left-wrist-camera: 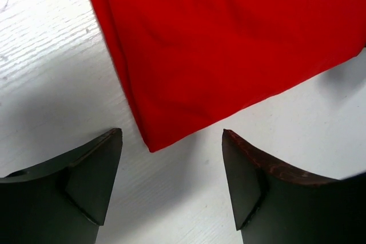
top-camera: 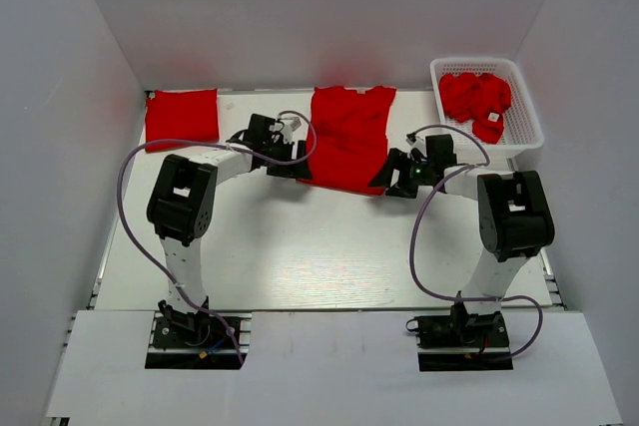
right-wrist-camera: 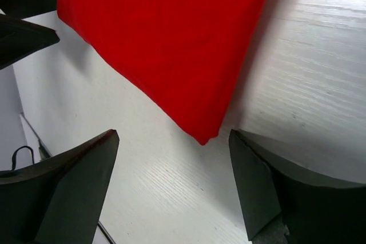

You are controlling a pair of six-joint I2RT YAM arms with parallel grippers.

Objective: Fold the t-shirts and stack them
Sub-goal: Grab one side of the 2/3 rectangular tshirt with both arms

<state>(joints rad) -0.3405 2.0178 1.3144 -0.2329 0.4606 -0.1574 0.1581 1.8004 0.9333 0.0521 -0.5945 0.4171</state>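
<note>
Far L: one folded t-shirt (top-camera: 182, 119) lies flat on the table (top-camera: 300, 256), done, prob. the start of the stack. Left gripper (left-wrist-camera: 171, 135): jaws apart, at near-L corner of the centre t-shirt (top-camera: 347, 137), nothing pinched. That shirt looks spread out roughly flat; folding + stacking remain, I'd say. Right gripper (right-wrist-camera: 173, 135): jaws apart too, at near-R corner. Far R: basket (top-camera: 526, 127) w/ crumpled t-shirts (top-camera: 475, 102), not yet folded.

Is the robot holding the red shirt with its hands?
No. Nothing is held. Left gripper and right gripper are both open, each facing a near corner of the spread t-shirt.
</note>
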